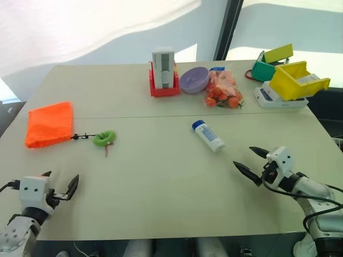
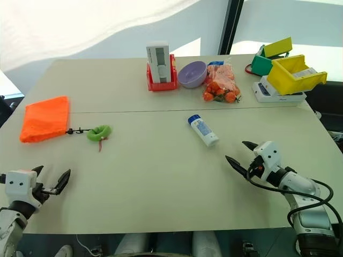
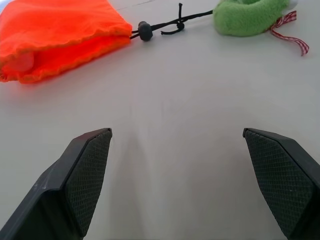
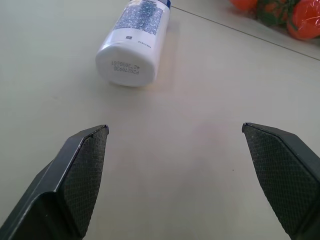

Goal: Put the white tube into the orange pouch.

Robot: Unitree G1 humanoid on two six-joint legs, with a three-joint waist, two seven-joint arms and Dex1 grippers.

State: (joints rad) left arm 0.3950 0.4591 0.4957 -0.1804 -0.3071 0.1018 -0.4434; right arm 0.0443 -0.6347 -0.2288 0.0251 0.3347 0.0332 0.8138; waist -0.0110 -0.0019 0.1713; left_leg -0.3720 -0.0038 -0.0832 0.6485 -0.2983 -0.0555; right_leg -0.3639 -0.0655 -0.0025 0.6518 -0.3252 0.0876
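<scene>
The white tube (image 1: 208, 135) lies on the table (image 1: 161, 182), well apart from the orange pouch (image 1: 49, 123); left gripper (image 1: 60, 184) and right gripper (image 1: 251, 162) are both wide open and empty

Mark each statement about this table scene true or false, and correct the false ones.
1. The white tube lies on its side on the table. True.
2. The right tool grips the tube. False: it is open, short of the tube.
3. The orange pouch lies at the robot's left. True.
4. The tube is inside the pouch. False: it lies apart from it on the table.
5. The left tool is open and empty. True.
</scene>
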